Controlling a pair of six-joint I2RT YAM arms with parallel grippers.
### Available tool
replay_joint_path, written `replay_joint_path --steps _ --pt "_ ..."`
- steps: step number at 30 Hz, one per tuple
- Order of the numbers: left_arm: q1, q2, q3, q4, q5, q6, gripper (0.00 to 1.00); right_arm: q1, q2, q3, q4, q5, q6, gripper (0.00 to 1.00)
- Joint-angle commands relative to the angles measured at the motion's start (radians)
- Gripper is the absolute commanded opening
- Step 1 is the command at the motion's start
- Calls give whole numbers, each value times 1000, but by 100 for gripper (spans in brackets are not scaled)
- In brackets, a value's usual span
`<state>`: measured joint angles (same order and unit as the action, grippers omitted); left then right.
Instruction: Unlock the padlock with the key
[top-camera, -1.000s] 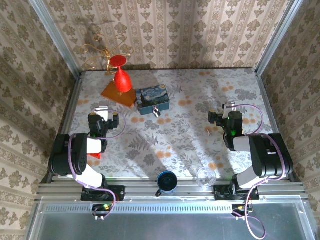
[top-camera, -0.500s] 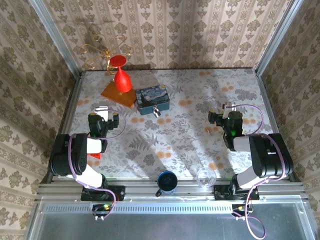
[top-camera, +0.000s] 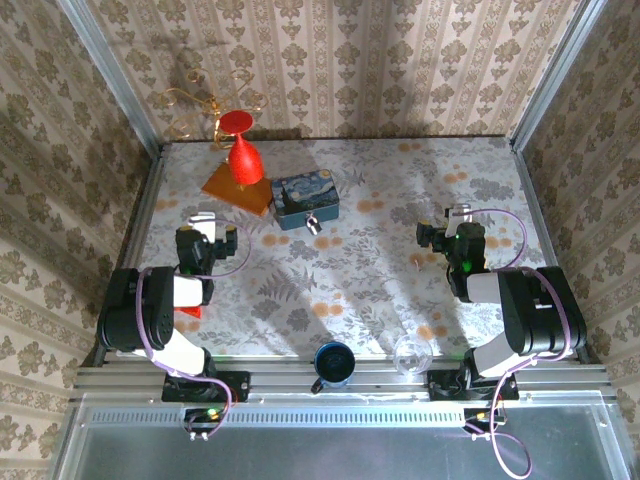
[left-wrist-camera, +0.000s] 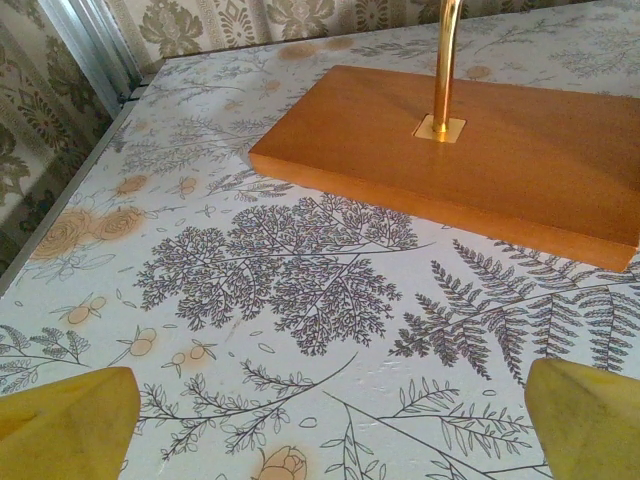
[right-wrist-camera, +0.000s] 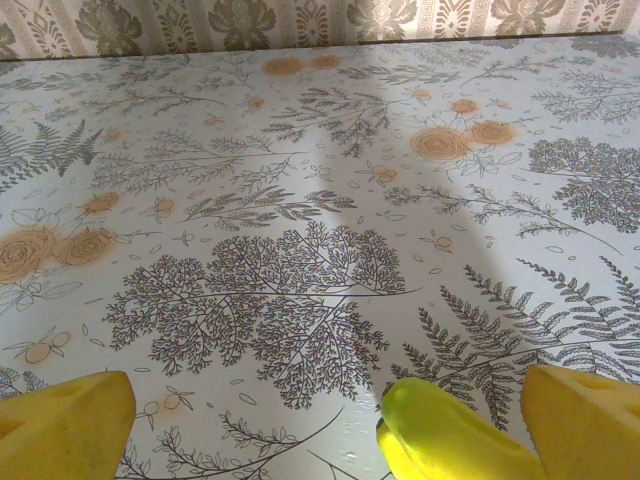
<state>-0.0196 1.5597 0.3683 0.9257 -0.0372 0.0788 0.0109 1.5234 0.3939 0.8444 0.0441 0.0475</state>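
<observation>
Padlock (top-camera: 313, 224) too small — shackle state unreadable; wooden base (left-wrist-camera: 480, 170) cut off right.

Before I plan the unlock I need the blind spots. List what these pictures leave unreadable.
Tiny silvery metal padlock, top view: too small to tell whether its shackle is shut.
Yellow-green rounded thing, right wrist view: cut off by the bottom edge; unidentifiable.
Brass rod on the orange wooden slab, left wrist view: cut off by the top edge.
Small red thing, top view: mostly hidden under the left arm.
</observation>
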Motion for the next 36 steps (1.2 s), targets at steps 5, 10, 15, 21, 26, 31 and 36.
replay_joint_path --steps 5,10,15,21,26,31,36 --pt "20 -101 1 -38 -2 -46 100 -2 -45 63 -127 40 0 100" --pt "20 -235 -11 -135 -46 -59 100 4 -124 98 -284 106 32 100" --pt "14 -380 -11 -277 -59 -152 100 37 -286 139 -527 243 116 100" --pt "-46 -542 -12 -415 -102 -271 100 147 -462 196 -870 425 208 100" --pt "-102 -638 -12 -515 -108 -383 100 240 -526 251 -1151 472 306 98" --pt "-211 -652 -24 -533 -133 -473 100 284 -483 300 -1370 399 449 83" --pt "-372 -576 -6 -485 -168 -489 100 311 -406 339 -1461 307 568 71"
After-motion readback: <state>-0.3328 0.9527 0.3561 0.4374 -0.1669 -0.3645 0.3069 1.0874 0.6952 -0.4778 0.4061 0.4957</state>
